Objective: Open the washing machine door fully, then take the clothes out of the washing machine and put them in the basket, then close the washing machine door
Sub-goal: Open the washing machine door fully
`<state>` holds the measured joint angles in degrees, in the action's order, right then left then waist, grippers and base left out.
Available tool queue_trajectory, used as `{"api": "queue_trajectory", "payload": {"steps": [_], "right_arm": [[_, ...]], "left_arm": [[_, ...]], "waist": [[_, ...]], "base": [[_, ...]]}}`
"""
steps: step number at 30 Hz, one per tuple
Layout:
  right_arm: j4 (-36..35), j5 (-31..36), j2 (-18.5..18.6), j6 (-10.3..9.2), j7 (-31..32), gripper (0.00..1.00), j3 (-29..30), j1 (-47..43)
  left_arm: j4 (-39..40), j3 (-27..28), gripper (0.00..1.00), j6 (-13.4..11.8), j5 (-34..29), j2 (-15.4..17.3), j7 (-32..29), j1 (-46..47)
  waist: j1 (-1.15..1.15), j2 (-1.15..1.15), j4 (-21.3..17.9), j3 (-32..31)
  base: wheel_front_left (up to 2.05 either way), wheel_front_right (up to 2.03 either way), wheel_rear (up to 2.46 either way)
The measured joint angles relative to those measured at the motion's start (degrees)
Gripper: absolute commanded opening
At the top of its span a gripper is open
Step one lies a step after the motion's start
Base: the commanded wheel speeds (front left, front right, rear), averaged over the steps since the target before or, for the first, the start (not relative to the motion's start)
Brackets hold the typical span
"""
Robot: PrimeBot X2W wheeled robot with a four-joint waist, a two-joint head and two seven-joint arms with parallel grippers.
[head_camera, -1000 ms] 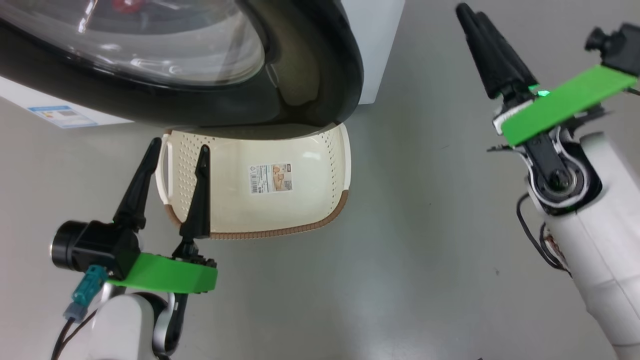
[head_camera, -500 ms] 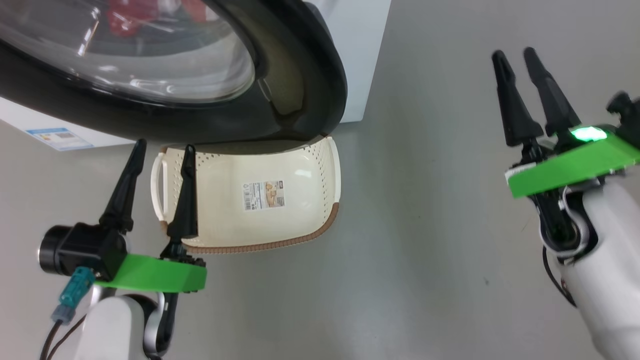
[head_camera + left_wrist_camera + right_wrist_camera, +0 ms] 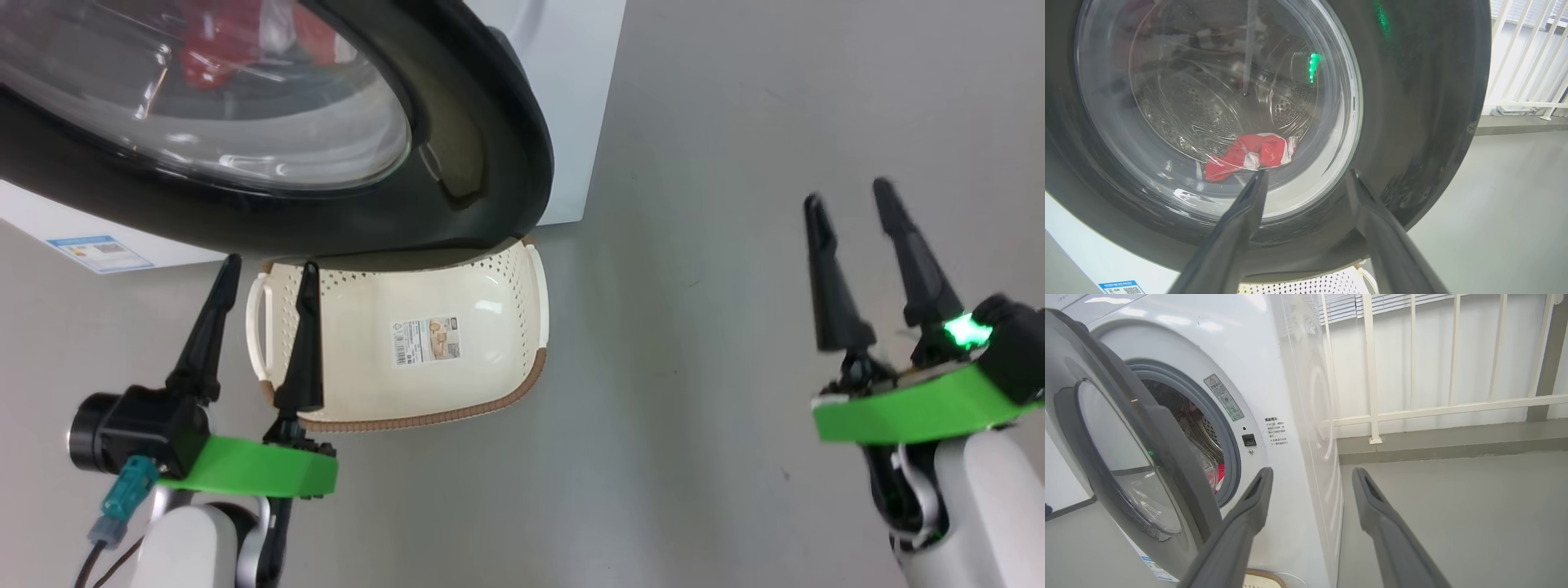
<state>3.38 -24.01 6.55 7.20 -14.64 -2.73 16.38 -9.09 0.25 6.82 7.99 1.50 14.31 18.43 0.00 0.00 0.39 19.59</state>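
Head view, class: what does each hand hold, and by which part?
Nothing. The left hand and right hand are both open and empty.

- Smooth grey floor [image 3: 702, 204], matte, with a few small dark specks.
- White metal railing [image 3: 1372, 367] of thin upright bars and a horizontal rail, beyond the floor.
- Low grey kerb [image 3: 1453, 445] on which a railing post stands by a small foot plate.
- White slatted blinds [image 3: 1392, 304] behind the bars.
- Dark upright post [image 3: 1549, 355] at the railing's far end.

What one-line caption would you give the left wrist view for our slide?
Open left gripper faces the washing machine door, red clothes visible through its glass.
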Motion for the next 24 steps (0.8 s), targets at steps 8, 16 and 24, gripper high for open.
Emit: {"api": "queue_trajectory", "payload": {"steps": [8,16,24], "right_arm": [[-1.9,3.9,-1.2,0.00,0.0,1.00,-1.2,-4.5],[-2.4,4.6,-1.4,0.00,0.0,1.00,-1.3,-4.5],[-2.5,5.1,-1.4,0.00,0.0,1.00,-1.4,-4.5]], "left_arm": [[0.1,-0.3,1.00,-0.3,0.1,0.0,0.0,-1.2],[0.2,-0.4,1.00,-0.3,0.1,0.0,0.0,-1.2],[0.2,-0.5,1.00,-0.3,0.1,0.0,0.0,-1.2]], "waist": [[0.00,0.00,0.2,-0.3],[0.00,0.00,0.3,0.0],[0.00,0.00,0.3,0.1]], "base": [[0.00,0.00,0.00],[0.00,0.00,0.00],[0.00,0.00,0.00]]}}
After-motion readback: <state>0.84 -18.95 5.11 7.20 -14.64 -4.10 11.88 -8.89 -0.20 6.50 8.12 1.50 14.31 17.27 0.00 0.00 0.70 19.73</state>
